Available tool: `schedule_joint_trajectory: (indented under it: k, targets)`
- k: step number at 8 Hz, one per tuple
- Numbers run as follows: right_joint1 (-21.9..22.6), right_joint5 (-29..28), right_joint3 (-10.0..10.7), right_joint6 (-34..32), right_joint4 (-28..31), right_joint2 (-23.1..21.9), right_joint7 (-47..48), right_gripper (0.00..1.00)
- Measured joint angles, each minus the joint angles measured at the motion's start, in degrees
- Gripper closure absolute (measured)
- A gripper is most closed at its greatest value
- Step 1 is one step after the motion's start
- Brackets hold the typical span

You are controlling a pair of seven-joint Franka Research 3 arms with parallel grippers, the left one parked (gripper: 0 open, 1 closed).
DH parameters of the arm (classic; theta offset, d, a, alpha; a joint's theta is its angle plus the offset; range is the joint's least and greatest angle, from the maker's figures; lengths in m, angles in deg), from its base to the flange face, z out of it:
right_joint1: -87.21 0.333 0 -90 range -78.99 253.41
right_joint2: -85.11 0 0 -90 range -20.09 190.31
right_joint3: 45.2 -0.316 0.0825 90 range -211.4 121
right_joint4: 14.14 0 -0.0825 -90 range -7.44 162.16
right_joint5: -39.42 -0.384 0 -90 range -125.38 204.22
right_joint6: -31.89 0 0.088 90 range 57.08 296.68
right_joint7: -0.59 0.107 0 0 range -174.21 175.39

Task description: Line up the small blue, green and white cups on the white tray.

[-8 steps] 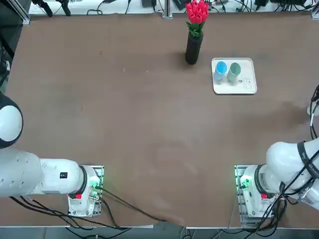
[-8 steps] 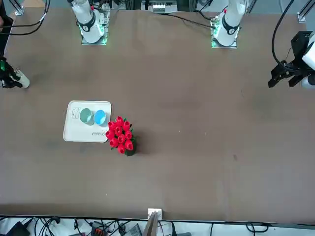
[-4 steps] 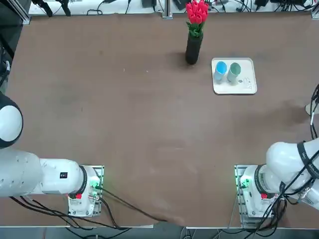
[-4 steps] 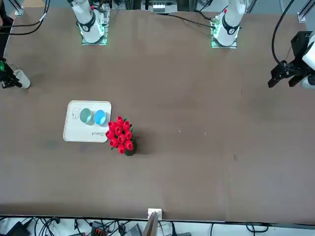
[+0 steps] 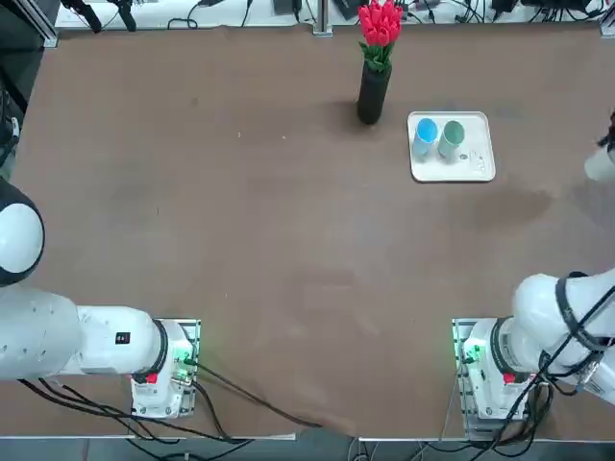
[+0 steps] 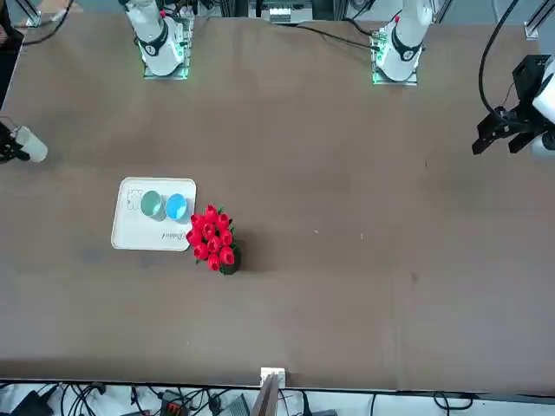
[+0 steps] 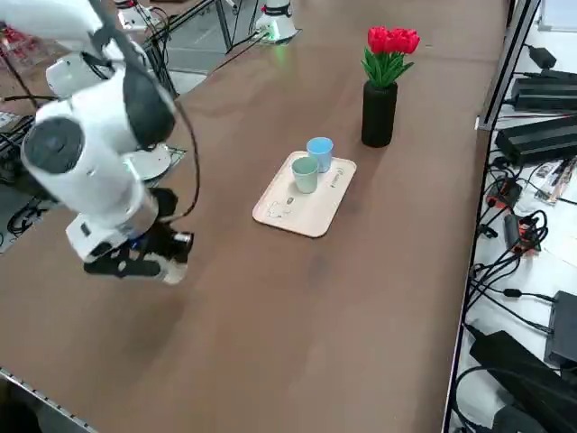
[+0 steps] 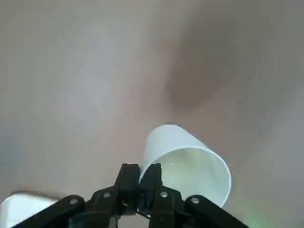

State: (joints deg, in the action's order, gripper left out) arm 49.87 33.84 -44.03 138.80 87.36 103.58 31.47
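The brown worktop (image 5: 240,211) was mostly bare. The white tray (image 5: 476,169) sat far side, right of the black vase (image 5: 373,94), with the blue cup (image 5: 426,134) and green cup (image 5: 452,137) upright and just beside each other on it. The right gripper (image 8: 145,183) hung above the worktop's right edge, well apart from the tray, jaws clamped on the white cup's (image 8: 187,164) rim, cup tilted.
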Motion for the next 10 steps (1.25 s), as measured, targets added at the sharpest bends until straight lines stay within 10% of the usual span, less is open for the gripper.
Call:
schedule_joint_trajectory:
  k: [4, 10]
  targets:
    - [11.20, -1.16, -5.27, -1.23, -0.95, 0.47, 18.70, 0.98]
    - [23.00, -6.62, -5.81, 11.11, 5.03, 1.87, 35.00, 0.98]
